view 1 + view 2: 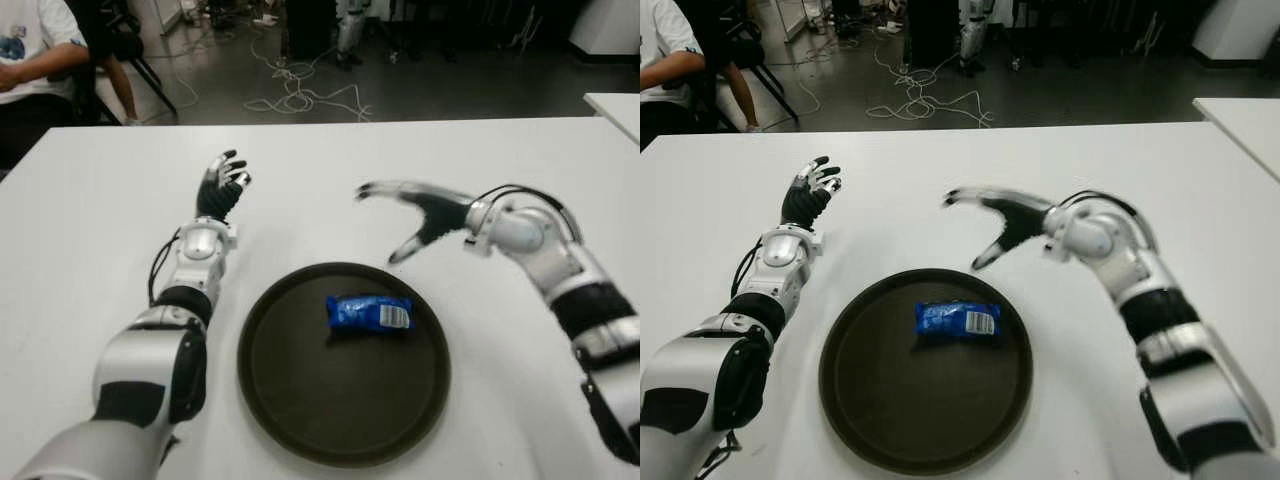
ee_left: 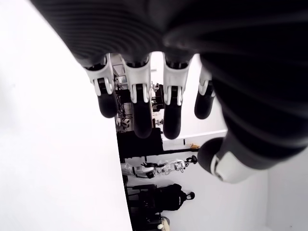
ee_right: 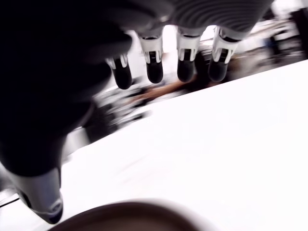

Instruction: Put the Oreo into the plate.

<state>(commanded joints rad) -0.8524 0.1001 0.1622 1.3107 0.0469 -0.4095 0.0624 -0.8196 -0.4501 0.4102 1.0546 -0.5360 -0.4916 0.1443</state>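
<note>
A blue Oreo packet (image 1: 369, 314) lies inside the round dark plate (image 1: 300, 400), in its far half. My right hand (image 1: 400, 222) hovers above the table just beyond the plate's far right rim, fingers spread wide and holding nothing. In the right wrist view its fingertips (image 3: 154, 73) hang free over the white table, with the plate's rim (image 3: 130, 216) at the lower edge. My left hand (image 1: 222, 186) shows left of the plate, farther back, its fingers loosely curled around nothing.
The white table (image 1: 100, 210) spreads out around the plate. A seated person (image 1: 30, 60) is beyond the far left corner. Cables (image 1: 300, 95) lie on the floor behind the table. Another table's corner (image 1: 615, 105) shows at the far right.
</note>
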